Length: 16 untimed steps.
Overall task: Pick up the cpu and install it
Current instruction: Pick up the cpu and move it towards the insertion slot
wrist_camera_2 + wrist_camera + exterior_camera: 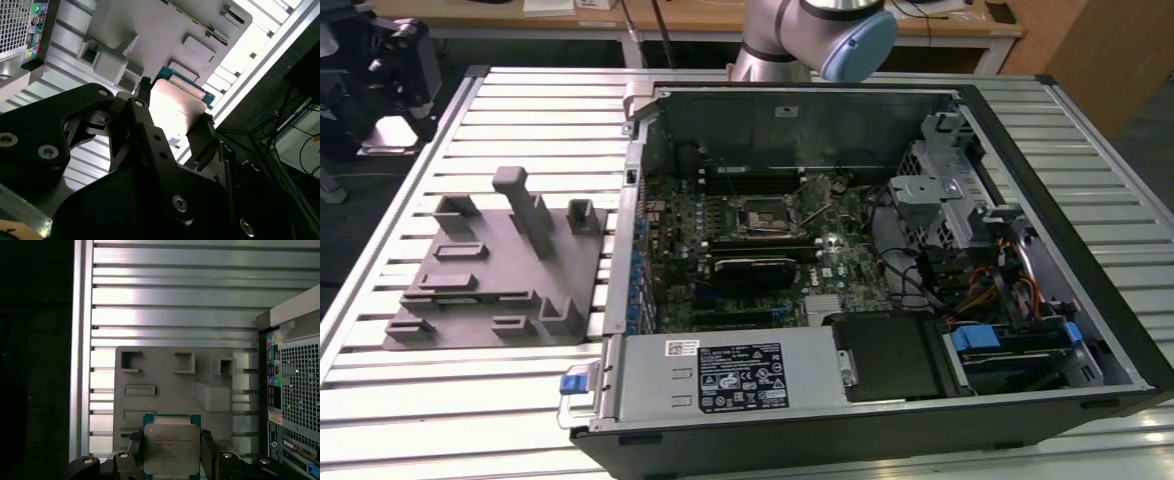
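Black end effector (171,456) pinching small silvery square cpu (171,444) by its edges, over grey moulded fixture (165,385). Risks: thin edge grip slips, chip tilts; skewed seating damages black square socket frame (761,215), centre of exterior view.

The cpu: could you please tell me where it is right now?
In the first wrist view the cpu is clamped in the gripper, a finger on either side, with the grey fixture behind it and the computer case beside that.

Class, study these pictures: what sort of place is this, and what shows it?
Probably a robotics lab or workshop for computer assembly: an open computer case lies on a slatted metal table beside a grey fixture, and a gripper holds the cpu.
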Motion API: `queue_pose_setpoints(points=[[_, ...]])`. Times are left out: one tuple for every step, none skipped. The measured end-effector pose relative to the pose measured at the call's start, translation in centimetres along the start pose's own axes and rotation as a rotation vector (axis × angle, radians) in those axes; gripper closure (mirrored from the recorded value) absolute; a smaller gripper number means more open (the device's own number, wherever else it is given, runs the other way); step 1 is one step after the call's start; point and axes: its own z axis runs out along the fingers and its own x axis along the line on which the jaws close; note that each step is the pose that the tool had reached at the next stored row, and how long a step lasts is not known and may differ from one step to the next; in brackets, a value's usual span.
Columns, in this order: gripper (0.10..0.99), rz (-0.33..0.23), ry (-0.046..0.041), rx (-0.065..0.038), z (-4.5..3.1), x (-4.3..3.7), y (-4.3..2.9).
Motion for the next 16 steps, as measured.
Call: queue_pose_setpoints(points=[[0.541, 0.000, 0.0001, 0.000, 0.00, -0.20, 0.00], [0.541, 0.000, 0.0002, 0.000, 0.00, -0.42, 0.00], [0.541, 0.000, 0.0001, 0.000, 0.00, -0.63, 0.00], [0.541, 0.000, 0.0001, 0.000, 0.01, -0.85, 0.00], [0.541, 0.000, 0.0000, 0.000, 0.02, -1.07, 0.01], [0.541, 0.000, 0.0001, 0.000, 0.02, -1.29, 0.01], [0.541, 0.000, 0.0000, 0.000, 0.03, -1.50, 0.01], [0.541, 0.000, 0.0001, 0.000, 0.02, -1.71, 0.01], [0.541, 0.000, 0.0001, 0.000, 0.03, -1.91, 0.01], [0.541, 0.000, 0.0002, 0.000, 0.03, -2.14, 0.01], [0.541, 0.000, 0.0001, 0.000, 0.03, -2.35, 0.01], [0.541, 0.000, 0.0000, 0.000, 0.04, -2.56, 0.02], [0.541, 0.000, 0.0001, 0.000, 0.04, -2.76, 0.02], [0.541, 0.000, 0.0001, 0.000, 0.05, -2.94, 0.02], [0.541, 0.000, 0.0001, 0.000, 0.05, -3.11, 0.02], [0.541, 0.000, 0.0001, 0.000, 0.05, -3.28, 0.02]])
